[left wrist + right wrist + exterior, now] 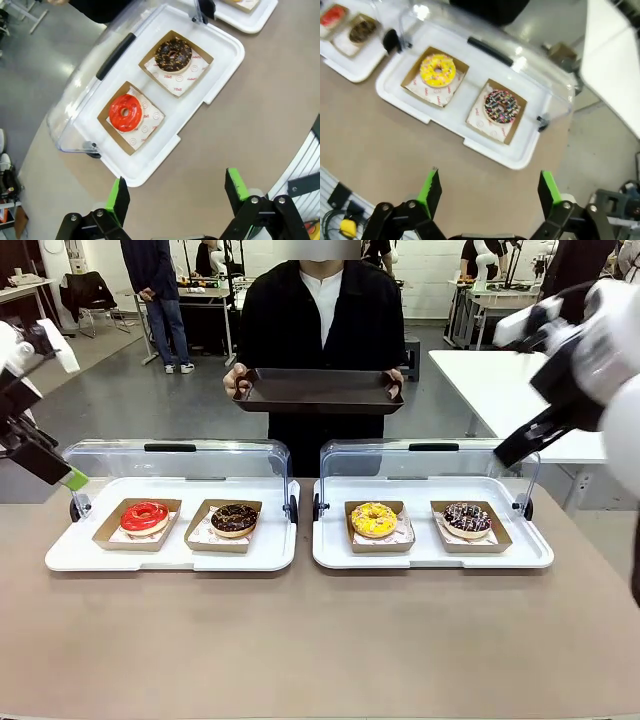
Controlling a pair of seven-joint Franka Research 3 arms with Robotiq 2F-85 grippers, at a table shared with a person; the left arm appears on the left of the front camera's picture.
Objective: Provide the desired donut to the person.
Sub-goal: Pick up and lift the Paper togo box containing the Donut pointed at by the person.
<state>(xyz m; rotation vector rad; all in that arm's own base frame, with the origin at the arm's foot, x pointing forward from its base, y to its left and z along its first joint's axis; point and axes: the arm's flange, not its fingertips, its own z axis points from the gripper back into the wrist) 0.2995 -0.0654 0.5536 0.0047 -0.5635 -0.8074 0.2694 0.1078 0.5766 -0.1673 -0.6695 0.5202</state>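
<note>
The person (320,310) stands at the far side and holds an empty dark tray (318,390) in both hands. Two donuts lie in the left white tray (60,555): a red one (145,516) (125,112) and a chocolate one (235,519) (173,55). The right white tray (535,555) holds a yellow donut (374,519) (438,70) and a dark sprinkled donut (467,519) (501,105). Which donut is desired I cannot tell. My left gripper (176,187) hangs open above the table near the red donut. My right gripper (489,182) is open too, above the table in front of the right tray.
Each donut sits on paper in a brown cardboard holder. Both clear lids (170,455) (430,455) stand raised at the back of their trays. The brown tabletop (320,640) in front of the trays is bare. A white table (500,390) stands at the right.
</note>
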